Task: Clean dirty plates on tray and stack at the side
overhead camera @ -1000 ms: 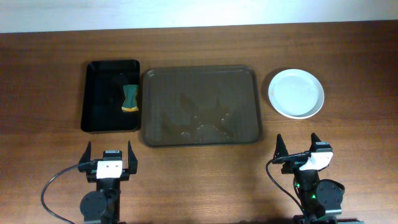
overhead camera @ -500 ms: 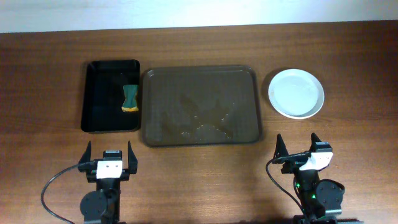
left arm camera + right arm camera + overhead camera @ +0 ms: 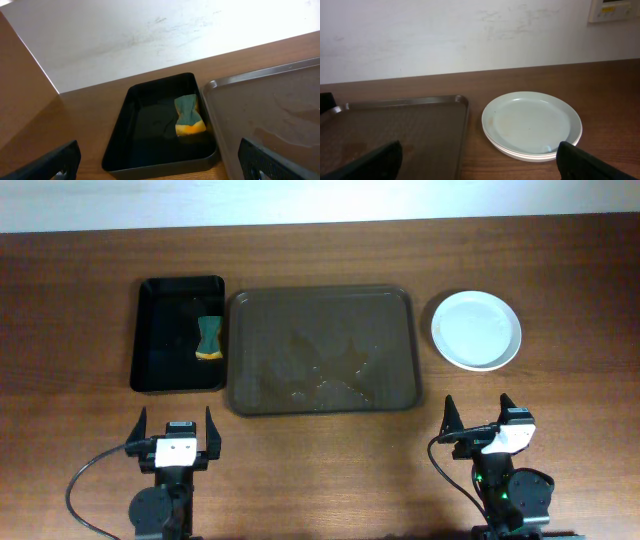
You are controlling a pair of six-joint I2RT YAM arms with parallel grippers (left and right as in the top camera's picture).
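Plates (image 3: 476,330) lie stacked at three o'clock off the tray (image 3: 320,292), so the job looks done. Left gripper (image 3: 176,422) and right gripper (image 3: 478,406) gape wide, empty.

There are one brown tray (image 3: 270,320), one black tray (image 3: 165,365) at nine o'clock with one sponge (image 3: 209,337) in it, one stack of plates (image 3: 476,330) at three o'clock showing at least two rims, and two grippers, left gripper (image 3: 176,420) at seven, right gripper (image 3: 477,408) at five.
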